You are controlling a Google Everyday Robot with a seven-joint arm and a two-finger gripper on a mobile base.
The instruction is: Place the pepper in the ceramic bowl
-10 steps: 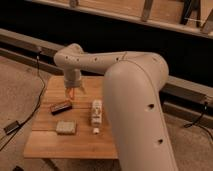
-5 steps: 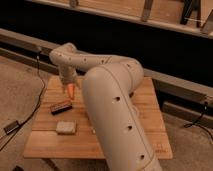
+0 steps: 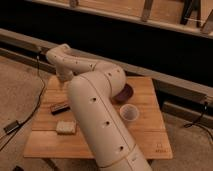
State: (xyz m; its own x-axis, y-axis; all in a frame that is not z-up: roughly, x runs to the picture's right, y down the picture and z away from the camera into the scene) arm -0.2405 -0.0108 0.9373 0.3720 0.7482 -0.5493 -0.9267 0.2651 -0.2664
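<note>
- The robot's hand (image 3: 64, 80) hangs low over the far left corner of the wooden surface (image 3: 150, 135), half hidden behind the arm's own thick link; open or closed cannot be told.
- The pepper cannot be made out. It may be in the hand or masked by the arm.
- The ceramic bowl (image 3: 128, 92) sits well apart, toward the picture's right, just behind the pale cup (image 3: 129, 113).
- Judged from this, the carry would run rightward across the surface, away from the dark block (image 3: 59, 107).

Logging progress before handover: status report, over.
Gripper low over far-left corner of table. Pepper not visible. Ceramic bowl partly behind arm, cup just in front.
</note>
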